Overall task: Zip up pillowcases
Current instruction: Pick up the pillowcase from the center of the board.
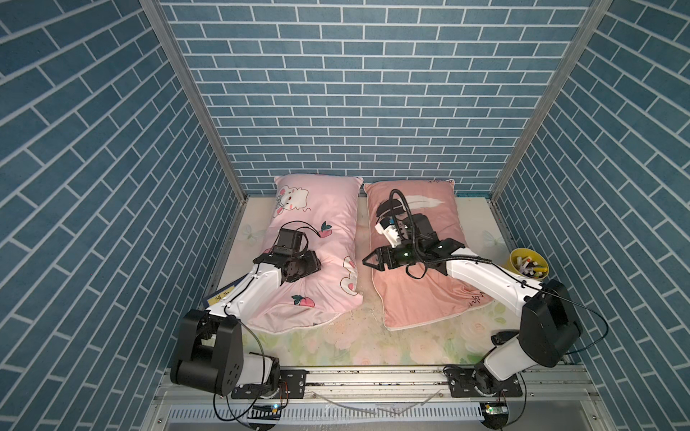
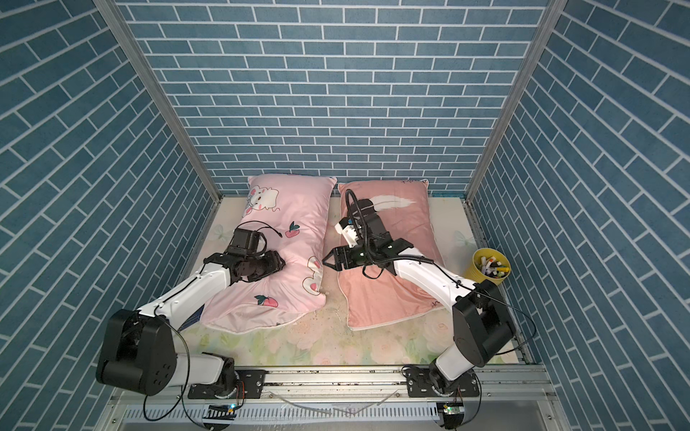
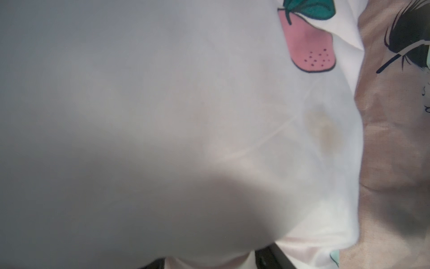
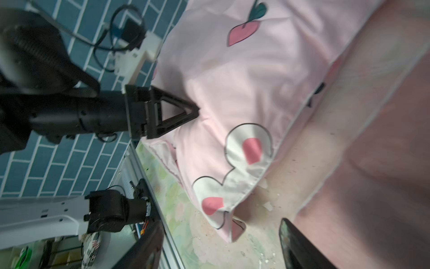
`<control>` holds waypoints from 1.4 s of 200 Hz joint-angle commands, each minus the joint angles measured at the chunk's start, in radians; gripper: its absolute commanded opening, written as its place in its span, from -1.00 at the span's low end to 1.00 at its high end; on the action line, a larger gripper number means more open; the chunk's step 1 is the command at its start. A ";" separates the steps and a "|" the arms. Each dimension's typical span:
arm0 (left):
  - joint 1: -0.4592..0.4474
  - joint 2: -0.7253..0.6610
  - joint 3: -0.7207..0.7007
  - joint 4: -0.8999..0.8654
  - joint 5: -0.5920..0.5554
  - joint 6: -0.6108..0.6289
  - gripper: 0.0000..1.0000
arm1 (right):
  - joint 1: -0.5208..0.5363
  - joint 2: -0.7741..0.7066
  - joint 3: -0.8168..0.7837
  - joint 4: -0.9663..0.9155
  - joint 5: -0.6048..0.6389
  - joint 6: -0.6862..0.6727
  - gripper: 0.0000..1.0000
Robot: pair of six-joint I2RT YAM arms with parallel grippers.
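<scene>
Pillowcases two, pink (image 1: pixel 321 209), salmon (image 1: pixel 410 298), end effectors two, left (image 4: pixel 196 111), right (image 1: pixel 369 263)

The light pink pillowcase (image 1: pixel 328 201) has a white cartoon animal and red fruits with green leaves. It lies flat on the flowery sheet (image 1: pixel 336 347), on the left. Its near end looks open and floppy. The salmon pillowcase (image 1: pixel 418 298) lies just beside it on the right. It has a black and white feather and some curly writing.
</scene>
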 commanded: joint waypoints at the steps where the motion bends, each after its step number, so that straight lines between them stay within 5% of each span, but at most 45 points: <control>1: 0.011 0.038 0.032 0.114 0.011 -0.003 0.20 | 0.049 0.077 -0.052 0.119 -0.062 0.001 0.65; 35: 0.011 0.060 0.054 0.111 0.013 0.000 0.20 | 0.118 0.160 -0.119 0.292 -0.049 0.054 0.97; 136: 0.011 0.064 0.062 0.114 0.020 -0.005 0.17 | 0.218 0.202 -0.350 0.651 -0.019 0.291 0.93; 178: 0.011 0.062 0.054 0.114 0.019 -0.003 0.16 | 0.229 0.146 -0.430 0.718 0.003 0.371 0.67; 280: 0.011 0.065 0.044 0.114 0.025 -0.002 0.18 | 0.237 0.095 -0.496 0.747 0.033 0.445 -0.36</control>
